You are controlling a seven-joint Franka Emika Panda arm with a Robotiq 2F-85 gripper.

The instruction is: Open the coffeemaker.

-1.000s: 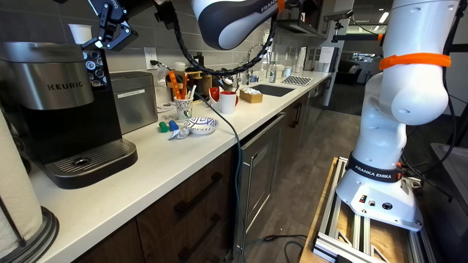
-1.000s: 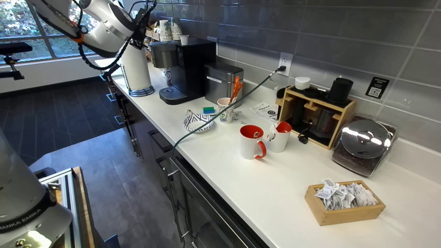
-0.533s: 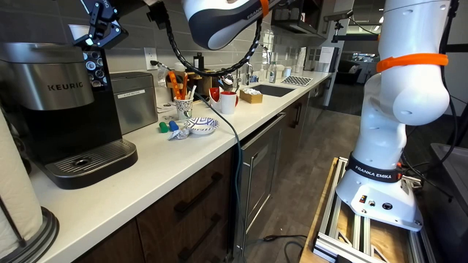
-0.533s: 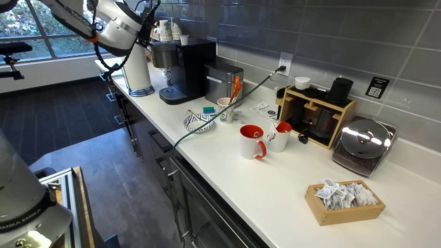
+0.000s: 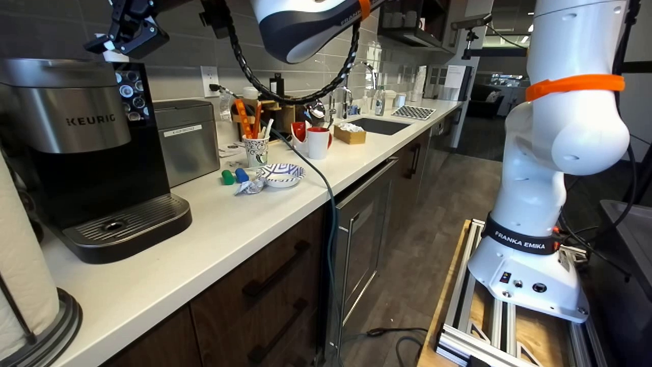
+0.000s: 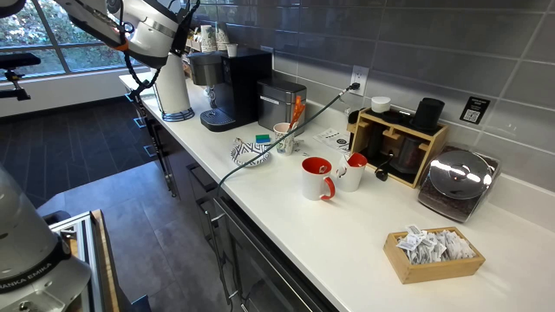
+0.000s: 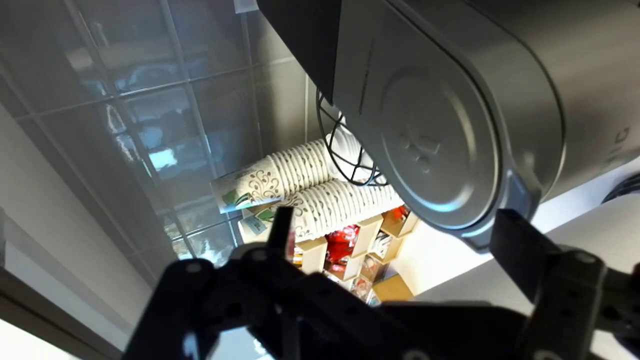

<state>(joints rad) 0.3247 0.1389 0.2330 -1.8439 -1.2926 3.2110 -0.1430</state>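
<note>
pincer raised and shifted sideways; spread, holding nothing | coffeemaker: on worktop, beside box, lid down | step: reaching for lid, apparently | next: likely lower, catch it from below, lift

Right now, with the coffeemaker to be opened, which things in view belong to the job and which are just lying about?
Part of the job:
coffeemaker, lid shut
pincer, open

Just lying about:
steel box
paper towel roll
patterned bowl
red-and-white mugs
wooden box of packets
small white cup
</note>
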